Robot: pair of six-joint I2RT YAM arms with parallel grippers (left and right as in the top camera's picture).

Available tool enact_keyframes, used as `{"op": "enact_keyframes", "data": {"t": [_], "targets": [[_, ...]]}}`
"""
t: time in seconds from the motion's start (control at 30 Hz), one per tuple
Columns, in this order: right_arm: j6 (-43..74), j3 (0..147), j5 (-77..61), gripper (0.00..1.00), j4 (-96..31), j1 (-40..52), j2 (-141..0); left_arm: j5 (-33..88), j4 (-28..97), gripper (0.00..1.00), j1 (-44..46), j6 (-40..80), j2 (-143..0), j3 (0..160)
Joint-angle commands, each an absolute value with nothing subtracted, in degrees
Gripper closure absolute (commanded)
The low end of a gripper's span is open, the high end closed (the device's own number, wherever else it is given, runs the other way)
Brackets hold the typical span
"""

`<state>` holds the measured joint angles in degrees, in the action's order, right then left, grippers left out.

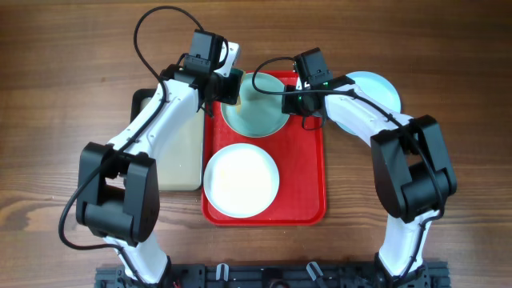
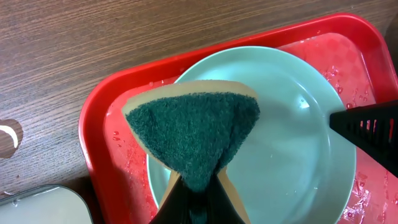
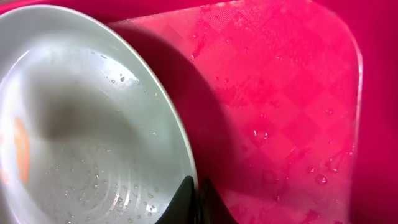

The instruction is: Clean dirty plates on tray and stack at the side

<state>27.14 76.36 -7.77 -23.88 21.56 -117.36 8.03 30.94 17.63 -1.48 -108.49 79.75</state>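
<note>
Sponge [image 2: 193, 134], pinched tight in the left jaws, hangs over the aqua plate [image 2: 292, 124] at the far-edge end of the red tray [image 1: 308, 176]; right jaws clamp its rim. Best scrub in firm circles while that rim is pinned.

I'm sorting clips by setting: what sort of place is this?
Probably a test bench staged for dishwashing, not a kitchen: wooden table, wet red tray holding a teal plate, a sponge in the left hand.
</note>
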Motion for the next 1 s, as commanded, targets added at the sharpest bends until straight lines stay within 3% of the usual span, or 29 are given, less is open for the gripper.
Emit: {"op": "enact_keyframes", "data": {"t": [0.0,0.97], "targets": [[27.0,76.0,-6.9,0.96,-23.6,21.4,-116.8,9.0,30.2,0.96,17.9,-2.6,-108.9,80.6],[27.1,76.0,-6.8,0.96,-23.6,21.4,-116.8,9.0,29.1,0.96,17.9,3.5,-116.2,80.6]]}}
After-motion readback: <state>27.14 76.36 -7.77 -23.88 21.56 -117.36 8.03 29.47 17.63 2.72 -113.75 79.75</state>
